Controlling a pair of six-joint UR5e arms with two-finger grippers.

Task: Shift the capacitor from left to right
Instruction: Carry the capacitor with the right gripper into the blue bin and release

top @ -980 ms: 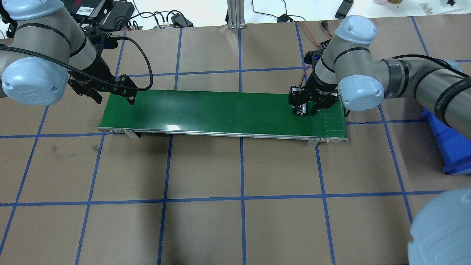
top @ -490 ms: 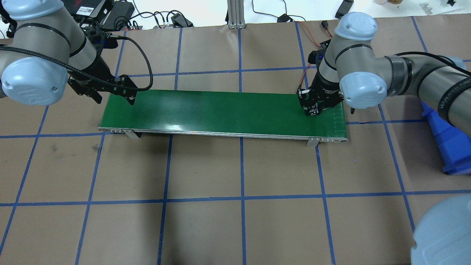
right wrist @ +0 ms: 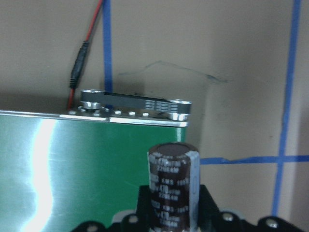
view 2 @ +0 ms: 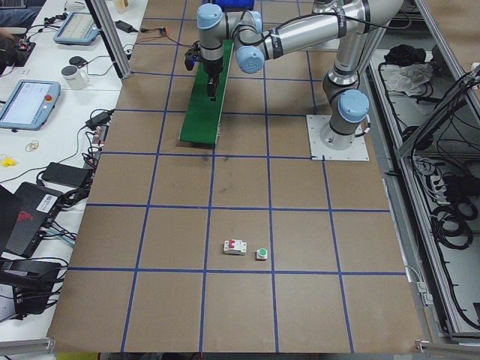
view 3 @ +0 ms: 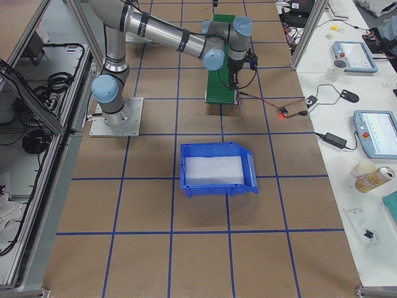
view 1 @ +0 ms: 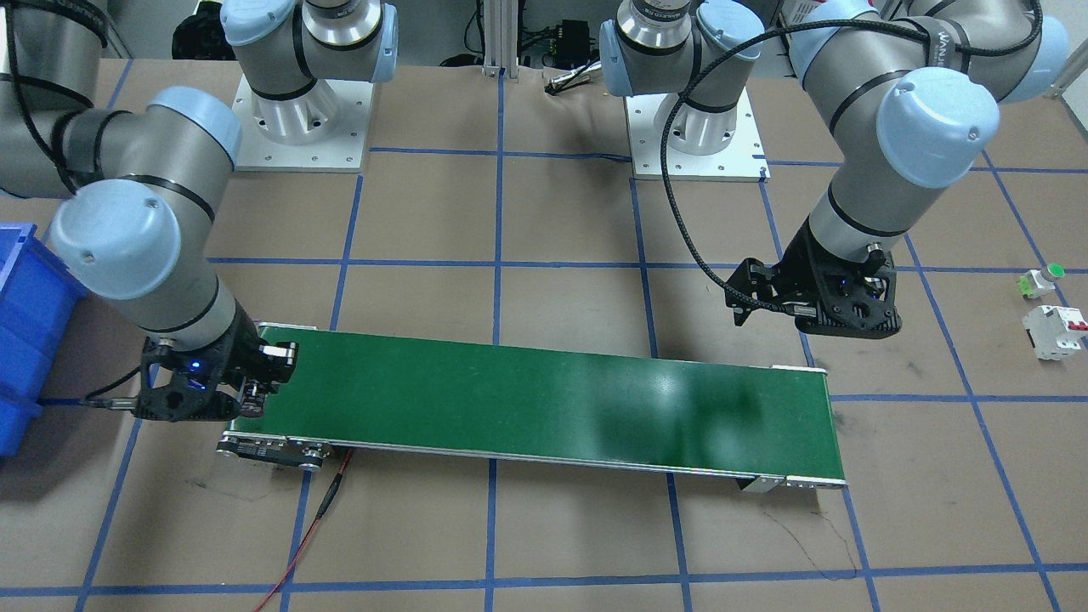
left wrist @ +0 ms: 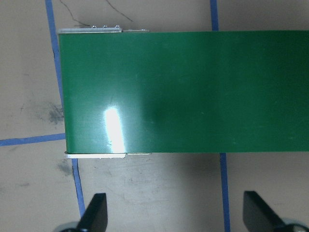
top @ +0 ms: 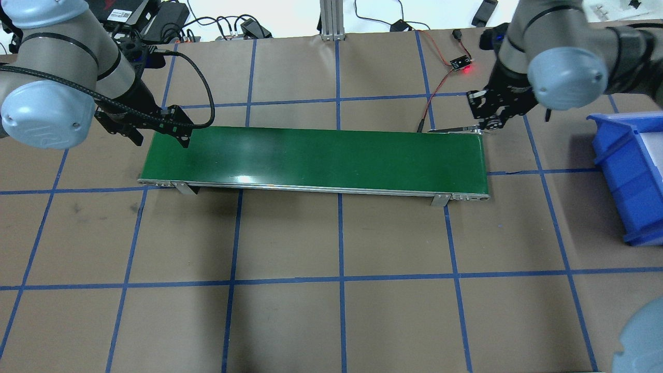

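Observation:
The capacitor (right wrist: 171,181), dark brown with a pale stripe, lies level in my right gripper (top: 487,123), which is shut on it. The gripper hangs over the far right corner of the green conveyor belt (top: 316,153), at the belt's end roller (right wrist: 135,105). In the front-facing view the right gripper (view 1: 255,393) is at the belt's left end. My left gripper (top: 178,132) is open and empty at the belt's left end. Its fingers (left wrist: 94,215) stand wide apart over the brown table just off the belt (left wrist: 183,92).
A blue bin (top: 629,171) stands right of the belt, also in the right side view (view 3: 217,167). A red-and-black wire with a lit board (top: 461,65) runs to the belt's far right corner. A white breaker (view 1: 1054,331) and a green-capped part (view 1: 1041,280) lie far on the left side.
My right gripper has moved with the capacitor from above the belt's right end toward its far right corner. The left arm has not moved.

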